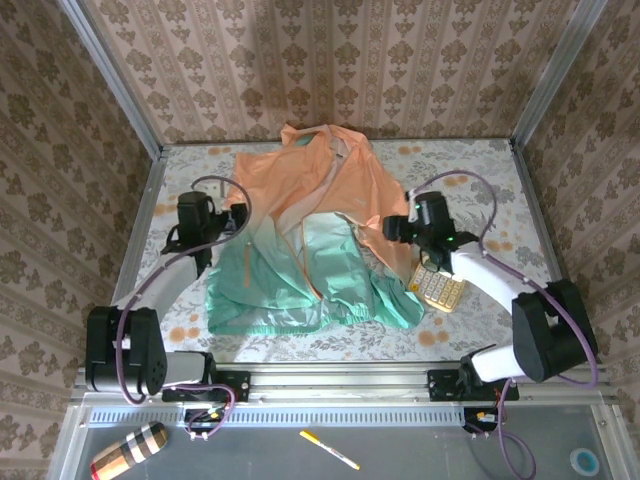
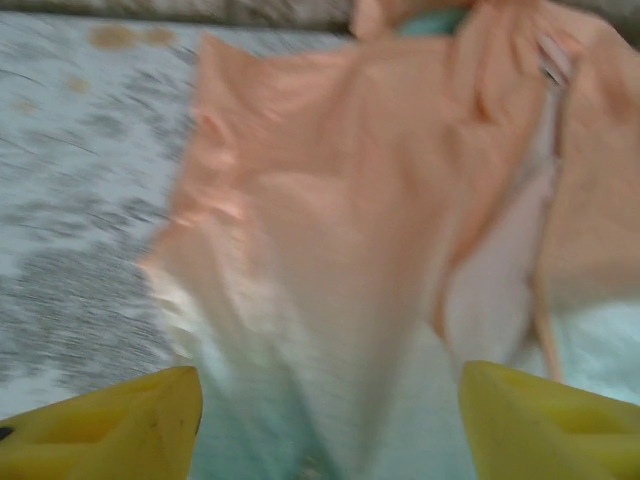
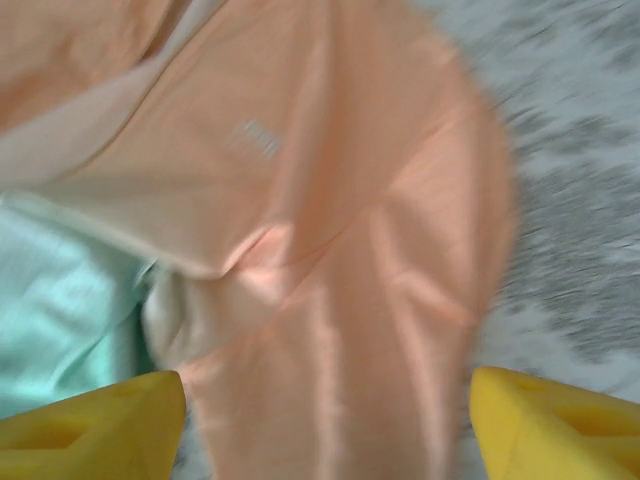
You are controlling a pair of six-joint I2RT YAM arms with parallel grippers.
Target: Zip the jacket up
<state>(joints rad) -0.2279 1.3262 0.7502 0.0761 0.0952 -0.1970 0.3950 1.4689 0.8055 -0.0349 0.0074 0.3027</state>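
Grippers spread, nothing held: left gripper (image 1: 236,220), right gripper (image 1: 393,228) | jacket (image 1: 300,180) laid open on surface (image 1: 470,165) between them | zipper (image 1: 301,256) aligned far-to-near, hem nearest the bases; left gripper judged slightly closer.

You see walls (image 1: 330,70) with brown damask wallpaper on three sides of the pale, flowered worktop (image 1: 185,160); metal posts (image 1: 112,75) stand at its two far corners.
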